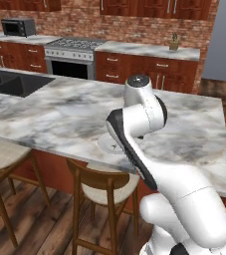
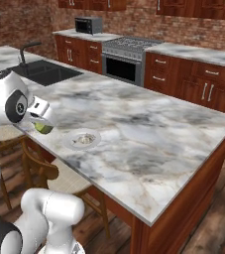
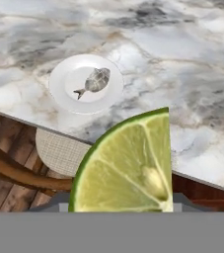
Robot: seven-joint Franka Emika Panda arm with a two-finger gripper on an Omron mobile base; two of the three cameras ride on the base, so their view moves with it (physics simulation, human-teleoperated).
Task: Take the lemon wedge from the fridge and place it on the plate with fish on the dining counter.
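Two-finger gripper (image 2: 43, 124) on the white arm hangs over the near edge of the long white-grey marbled dining counter (image 2: 148, 129), fingers clamped on the yellow-green lemon wedge (image 3: 128, 165). Wedge off the plate, above counter edge. Small round pale plate (image 3: 64, 96) lies just beside, near the edge, carrying the small grey fish (image 3: 94, 81). Wooden stool (image 1: 104, 187) stands below.

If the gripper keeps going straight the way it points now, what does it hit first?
Probably the dining counter top near its front edge, just beside the plate; depth is unclear. The gripper holds the lemon wedge.
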